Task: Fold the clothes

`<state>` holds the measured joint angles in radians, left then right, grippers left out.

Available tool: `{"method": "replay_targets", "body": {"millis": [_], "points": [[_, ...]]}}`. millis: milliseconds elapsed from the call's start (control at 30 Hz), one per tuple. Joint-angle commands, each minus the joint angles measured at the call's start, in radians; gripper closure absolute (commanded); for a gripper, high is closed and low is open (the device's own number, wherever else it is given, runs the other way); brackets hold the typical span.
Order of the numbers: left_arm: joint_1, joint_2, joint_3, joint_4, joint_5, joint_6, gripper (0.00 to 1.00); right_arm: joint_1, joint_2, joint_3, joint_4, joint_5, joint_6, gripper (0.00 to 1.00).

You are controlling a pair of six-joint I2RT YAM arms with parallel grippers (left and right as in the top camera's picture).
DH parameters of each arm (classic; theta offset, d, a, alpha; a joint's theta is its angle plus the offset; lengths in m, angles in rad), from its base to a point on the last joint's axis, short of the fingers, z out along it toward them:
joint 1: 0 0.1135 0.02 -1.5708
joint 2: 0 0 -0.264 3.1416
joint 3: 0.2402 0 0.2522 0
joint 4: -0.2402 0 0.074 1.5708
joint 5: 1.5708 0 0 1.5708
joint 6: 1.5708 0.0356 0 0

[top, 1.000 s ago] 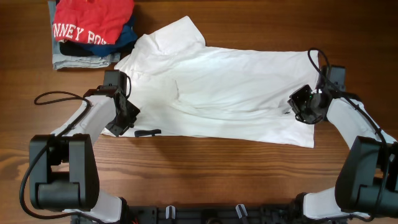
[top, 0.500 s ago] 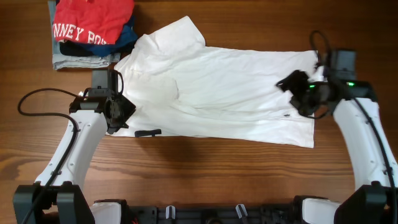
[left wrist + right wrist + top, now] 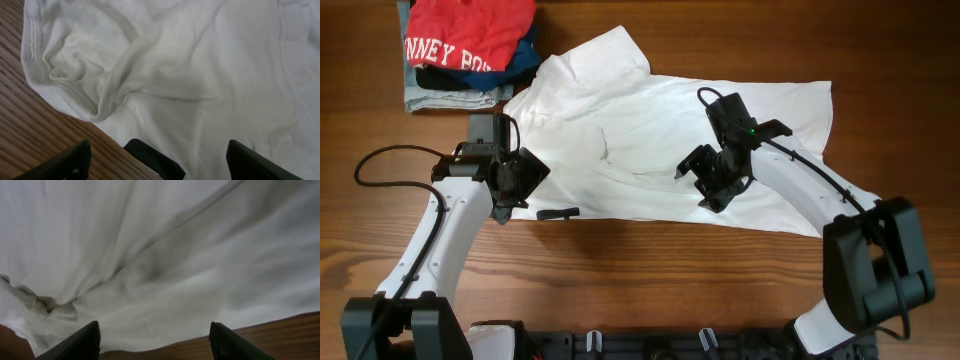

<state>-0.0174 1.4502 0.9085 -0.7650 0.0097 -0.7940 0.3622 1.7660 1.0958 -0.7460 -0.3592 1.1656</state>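
The white T-shirt [image 3: 650, 120] lies spread across the middle of the tabletop [image 3: 650, 285], long side running left to right, with one sleeve [image 3: 610, 55] poking up toward the far edge. At the far left corner I see a stack of folded garments, a red one with white lettering [image 3: 470, 35] on top of a navy one [image 3: 525, 55] and a pale blue one [image 3: 440, 98]; the shirt's upper left edge comes just beside that stack. My left tool [image 3: 525, 180] hangs over the shirt's left end, fingers [image 3: 75, 160] spread wide with nothing pinched between them. In the left wrist view the stitched edge of the shirt [image 3: 37, 55] is bunched into soft folds just where cloth meets bare wood. A small dark piece [image 3: 557, 213] lies at the shirt's near edge, just right of that tool; I cannot tell what it is. Moving right, a dark crease [image 3: 608, 150] runs through the fabric left of centre. My right tool [image 3: 705, 185] sits over the shirt right of centre, near its front edge, fingers [image 3: 82, 340] also spread and gripping nothing. The right wrist view shows wrinkled white cloth filling the frame, with a strip of wood at the lower right. Beyond it the shirt's right end [image 3: 815, 130] lies flat on the tabletop.
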Motion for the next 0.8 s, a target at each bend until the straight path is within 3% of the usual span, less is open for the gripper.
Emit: {"method": "replay_targets", "body": {"millis": [0,167,400,767], "points": [[0.008,0.002,-0.005,-0.003,0.008,0.005,0.13,0.003,0.031,-0.010,0.019,0.055,0.050,0.29],[0.008,0.002,-0.005,-0.003,0.008,0.005,0.12,0.004,0.033,-0.061,0.058,0.098,0.095,0.29],[0.008,0.002,-0.005,-0.003,0.008,0.005,0.12,0.003,0.035,-0.113,0.207,0.116,0.053,0.29],[0.008,0.002,-0.005,-0.003,0.006,0.005,0.12,0.000,0.035,-0.113,0.222,0.190,0.032,0.30]]}}
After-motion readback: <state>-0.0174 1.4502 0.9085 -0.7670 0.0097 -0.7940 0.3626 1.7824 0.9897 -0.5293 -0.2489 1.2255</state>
